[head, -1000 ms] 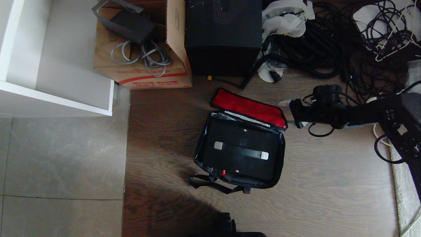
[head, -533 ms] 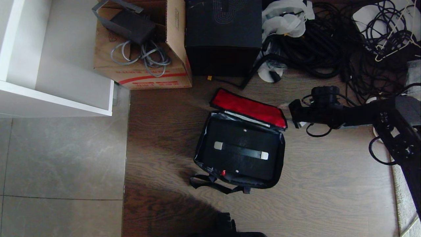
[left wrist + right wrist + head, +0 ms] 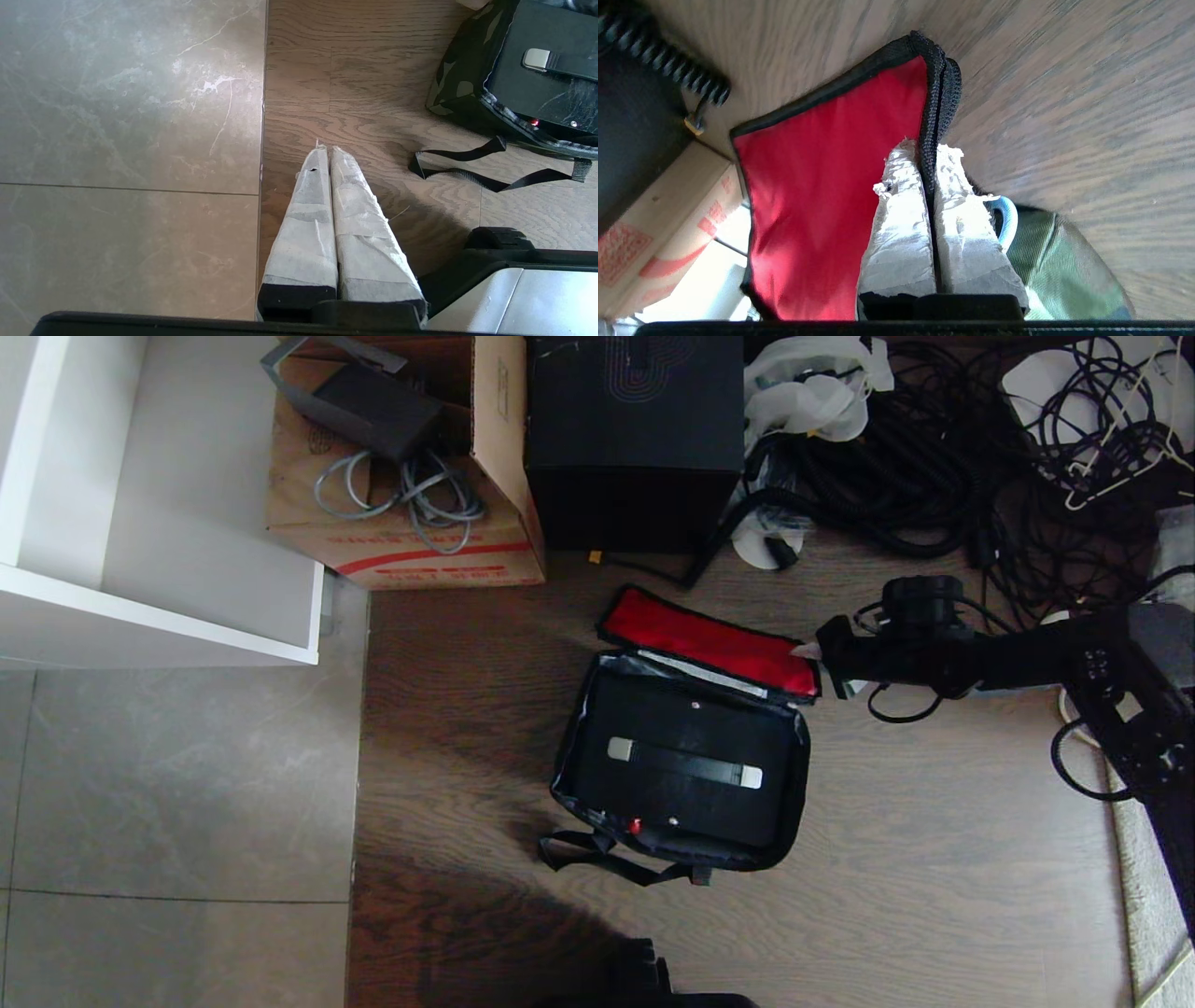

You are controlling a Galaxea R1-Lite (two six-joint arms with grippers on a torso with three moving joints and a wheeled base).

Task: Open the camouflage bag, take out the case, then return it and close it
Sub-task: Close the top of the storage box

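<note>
1. My right gripper (image 3: 927, 154) is closed on the black zipper edge of the red-lined flap (image 3: 709, 642), at the flap's right end; the two white-wrapped fingers (image 3: 901, 219) pinch the edge between them.
2. The soft green-brown-black camouflage bag (image 3: 681, 747) lies open on the brown wooden floor (image 3: 934, 859), with the flap folded back toward the tall black box (image 3: 635, 439).
3. The flat black hard case (image 3: 686, 765) with a silver-ended handle sits inside the bag, filling it almost to the walls.
4. Free floor is in front of the bag and to its right. Behind my arm a pile of black cables (image 3: 934, 457) crowds the floor.
5. The brown cardboard box (image 3: 401, 504) holds a dark device and grey cords.
6. My left gripper (image 3: 327, 151) hangs over the floor well apart from the bag, fingers pressed together, holding nothing.
</note>
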